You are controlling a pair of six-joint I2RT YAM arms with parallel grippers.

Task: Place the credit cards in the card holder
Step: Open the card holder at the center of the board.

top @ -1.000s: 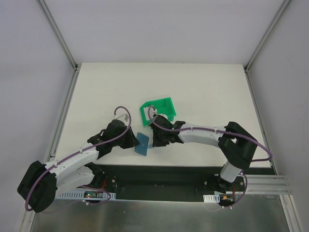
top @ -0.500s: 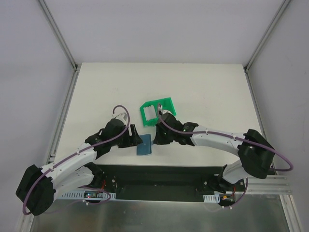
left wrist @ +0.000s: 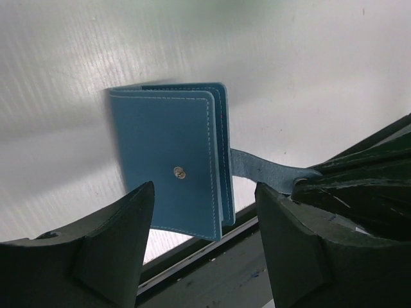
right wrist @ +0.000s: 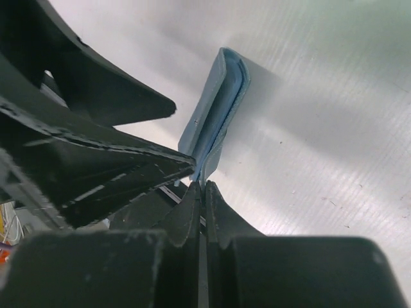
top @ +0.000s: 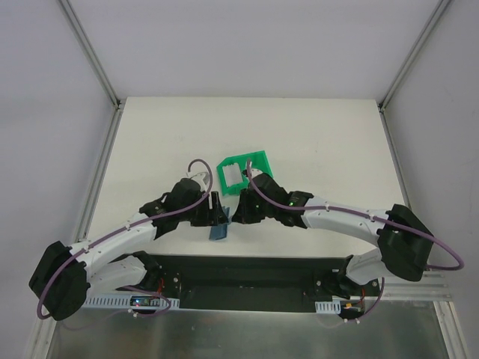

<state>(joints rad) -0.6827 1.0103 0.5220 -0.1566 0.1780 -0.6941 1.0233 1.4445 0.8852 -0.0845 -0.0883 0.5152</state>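
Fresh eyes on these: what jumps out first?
At the near centre of the table, the blue card holder is up on edge between the two arms. The right gripper is pinched shut on its strap, and the left gripper stands open facing it. A green bin sits just behind.

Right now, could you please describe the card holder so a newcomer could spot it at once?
On the white table, look between the green bin and the near edge. The card holder is there, folded, its strap pinched by the right end effector. It is the only blue thing: a small wallet with pale stitching and a tiny snap.
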